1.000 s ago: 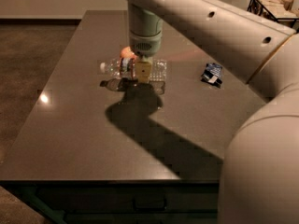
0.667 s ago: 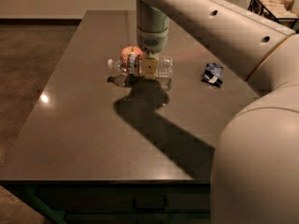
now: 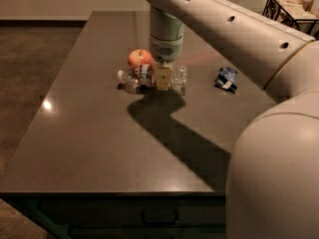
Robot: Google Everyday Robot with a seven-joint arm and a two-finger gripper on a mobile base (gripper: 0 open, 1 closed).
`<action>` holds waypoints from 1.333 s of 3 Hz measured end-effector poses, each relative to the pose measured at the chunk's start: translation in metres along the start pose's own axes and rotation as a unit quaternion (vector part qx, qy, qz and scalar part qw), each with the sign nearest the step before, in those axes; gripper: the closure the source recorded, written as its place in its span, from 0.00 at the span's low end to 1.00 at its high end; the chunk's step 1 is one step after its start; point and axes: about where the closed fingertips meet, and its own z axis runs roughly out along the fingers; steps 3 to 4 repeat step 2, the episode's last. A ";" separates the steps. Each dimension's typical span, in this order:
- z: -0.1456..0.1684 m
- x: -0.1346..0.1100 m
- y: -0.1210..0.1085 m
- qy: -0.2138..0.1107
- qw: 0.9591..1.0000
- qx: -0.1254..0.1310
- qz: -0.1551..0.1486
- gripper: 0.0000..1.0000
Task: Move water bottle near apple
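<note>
Where the tool [image 3: 163,77] sits: low over the far half of the dark grey counter [image 3: 99,133], hanging straight down from the big white arm [image 3: 224,24], right on the bottle's middle.
Tool state: opening around the bottle's belly, letting it go. The pale near finger is on the side facing us, and the far one is hidden behind.
Water bottle: the clear ribbed plastic water bottle [image 3: 137,79] with its white cap lies on its side, cap to the left. I can't tell whether it rests on the counter or rides just off it.
Apple: the small round red apple [image 3: 140,58] with yellowish patches is right behind the bottle's cap end, so close that I can't say if they touch.
Step in hand: looks like the set-down and release, with the job all but done.
How to do it well: finish spreading the tool gently and lift straight up.
Watch for: a ribbed round bottle rolls easily, and a sideways nudge could send the apple off.
Also there: a small blue-and-white snack packet [image 3: 227,78] lies well to the right, out of the way.
</note>
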 end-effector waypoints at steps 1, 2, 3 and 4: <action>0.008 0.001 0.009 -0.004 1.000 -0.014 -0.012 0.13; 0.010 -0.001 0.007 -0.006 1.000 -0.011 -0.013 0.00; 0.010 -0.001 0.007 -0.006 1.000 -0.011 -0.013 0.00; 0.010 -0.001 0.007 -0.006 1.000 -0.011 -0.013 0.00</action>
